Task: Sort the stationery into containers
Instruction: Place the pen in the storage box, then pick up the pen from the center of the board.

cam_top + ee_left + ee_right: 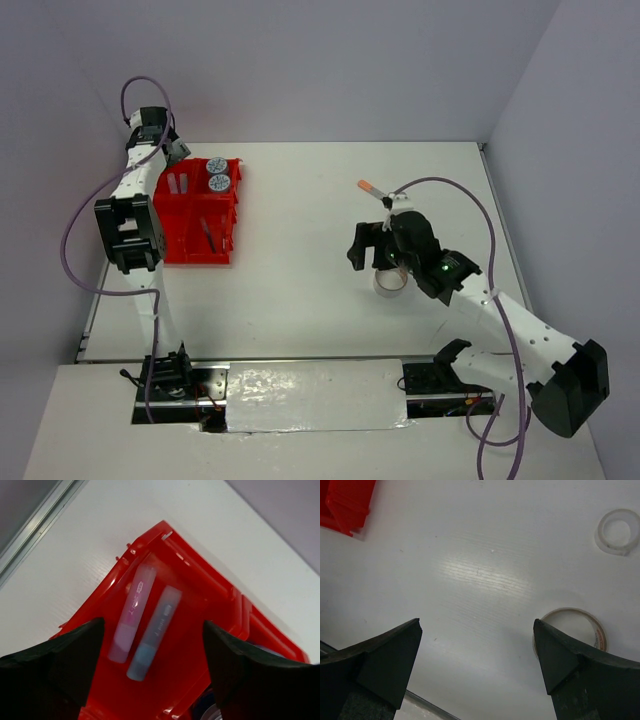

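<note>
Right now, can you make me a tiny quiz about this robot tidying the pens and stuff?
1. True or false: the orange-capped short marker lies inside the bright red four-compartment plastic tray.
2. How many round tape rolls show in the right wrist view?
3. Seen from above, the round blue-lidded tubs sit in which tray compartment? A far right, B near left, C near right.
Key: 1 false; 2 two; 3 A.

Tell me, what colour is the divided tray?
Bright red; the tray shows best in the top external view.
</note>
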